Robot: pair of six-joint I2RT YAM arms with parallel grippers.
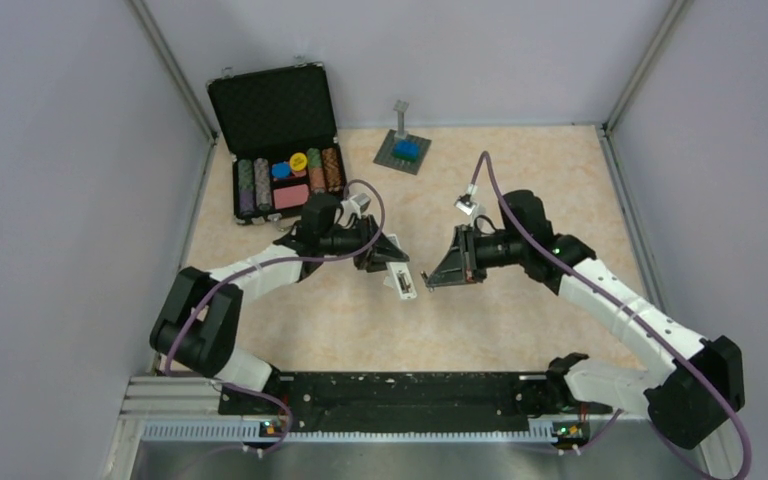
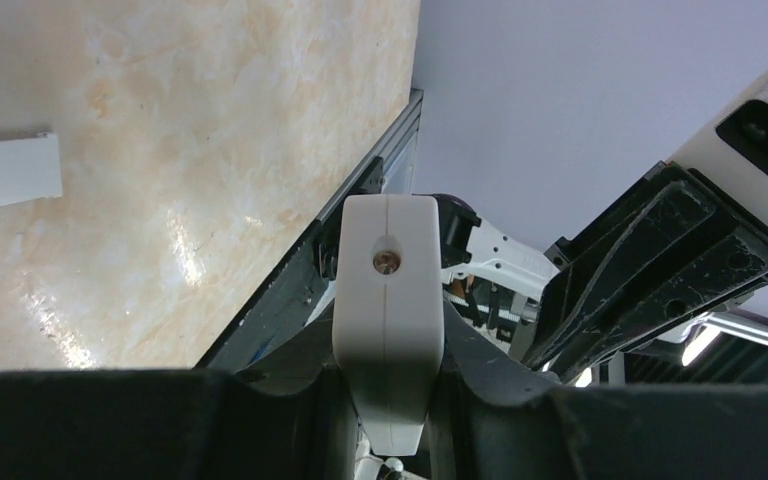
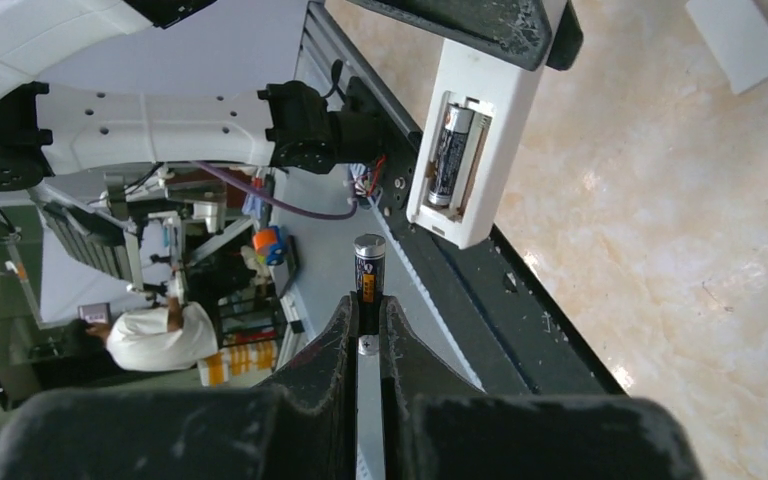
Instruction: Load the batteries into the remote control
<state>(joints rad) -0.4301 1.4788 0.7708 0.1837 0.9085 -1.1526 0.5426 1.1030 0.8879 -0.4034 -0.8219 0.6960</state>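
Battery (image 3: pixel 369 262) juts from right gripper (image 3: pixel 368 303), near held remote control (image 3: pixel 501 128).

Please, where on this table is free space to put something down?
Free: rear right, between the grey plate and the right wall; also the front strip between the remote control and the black rail. Crowded: rear left by the chip case, and the centre, where the held battery faces the remote.

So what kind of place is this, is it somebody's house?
Probably a robot lab, not a house. A left arm and a right arm are bolted at the edge of a table boxed in by plain grey walls. Beyond it, a person in white is among cluttered gear.
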